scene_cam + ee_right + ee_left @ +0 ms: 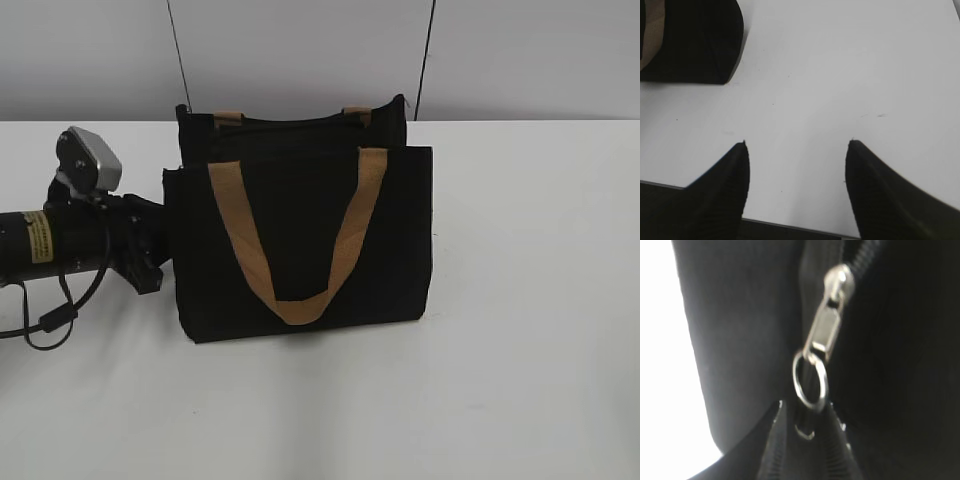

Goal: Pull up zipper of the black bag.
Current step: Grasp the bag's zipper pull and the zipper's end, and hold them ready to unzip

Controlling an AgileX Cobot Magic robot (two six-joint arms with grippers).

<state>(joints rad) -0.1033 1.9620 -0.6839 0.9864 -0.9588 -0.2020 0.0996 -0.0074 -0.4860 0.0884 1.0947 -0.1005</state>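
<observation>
The black bag (300,240) stands upright on the white table, its tan handle hanging down the front. My left arm (120,235) reaches in against the bag's left side, where the fingertips are hidden in the exterior view. In the left wrist view the silvery zipper pull (827,325) hangs on the dark zipper line, with a metal ring (796,375) at its lower end. My left gripper (809,410) is partly open at the bottom of that ring. My right gripper (797,142) is open and empty over bare table, off the bag's corner (695,40).
The white table (530,300) extends to the right of and in front of the bag. A grey wall with two thin dark cables (178,50) is behind. The table's near edge (790,225) shows under my right gripper.
</observation>
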